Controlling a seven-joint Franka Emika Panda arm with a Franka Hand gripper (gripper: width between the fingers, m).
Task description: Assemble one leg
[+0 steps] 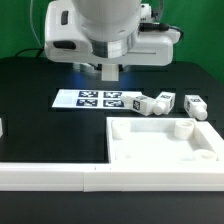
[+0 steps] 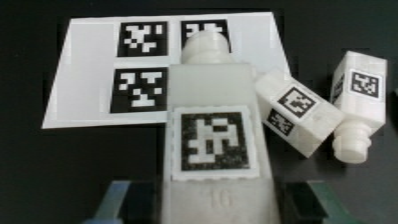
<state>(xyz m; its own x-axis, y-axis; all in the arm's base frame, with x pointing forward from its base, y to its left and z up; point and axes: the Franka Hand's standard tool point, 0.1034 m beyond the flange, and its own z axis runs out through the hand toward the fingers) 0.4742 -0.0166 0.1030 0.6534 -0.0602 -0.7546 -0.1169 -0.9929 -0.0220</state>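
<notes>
My gripper (image 1: 108, 70) hangs above the marker board (image 1: 100, 99) and is shut on a leg (image 2: 214, 130), a chunky white peg with a black-and-white tag. The narrower round end (image 2: 203, 38) points away from the wrist. The fingers (image 2: 128, 196) sit on either side of the leg's square end. Two more legs (image 2: 294, 108) (image 2: 363, 80) lie just beside the marker board (image 2: 89, 70). In the exterior view three legs (image 1: 140, 103) (image 1: 162, 100) (image 1: 195, 104) lie in a row on the black table, toward that view's right of the marker board.
The large flat white panel (image 1: 150, 150) with round corner sockets (image 1: 184, 127) lies in front of the legs. A long white bar (image 1: 50, 175) runs along the table's front. A small white piece (image 1: 2, 128) shows at the exterior view's left edge.
</notes>
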